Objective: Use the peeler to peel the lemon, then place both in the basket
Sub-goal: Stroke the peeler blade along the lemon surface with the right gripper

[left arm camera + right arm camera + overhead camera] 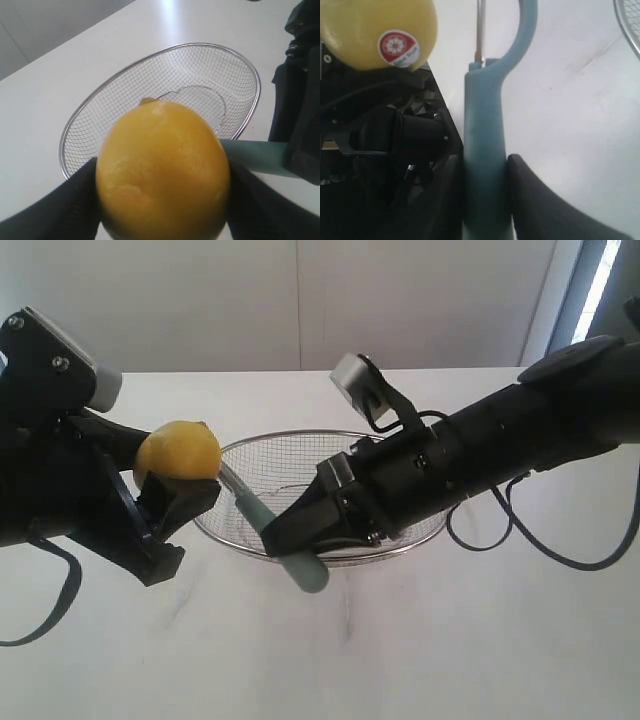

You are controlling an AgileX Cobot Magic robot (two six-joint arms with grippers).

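Furthest left in the exterior view, the left end effector was clenched on the lemon, holding it above the tabletop at centre left of the frame. Just right of it, the peeler ran on a diagonal, with its blade head up beside the lemon and its teal handle down toward lower centre. Whether blade met skin could not be told. The right end effector gripped that handle from the right, so the lemon lay up and left of it. A stroke would probably follow that axis. Behind both sat the wire basket. The tabletop was white, the wall pale, with a window strip at upper right.
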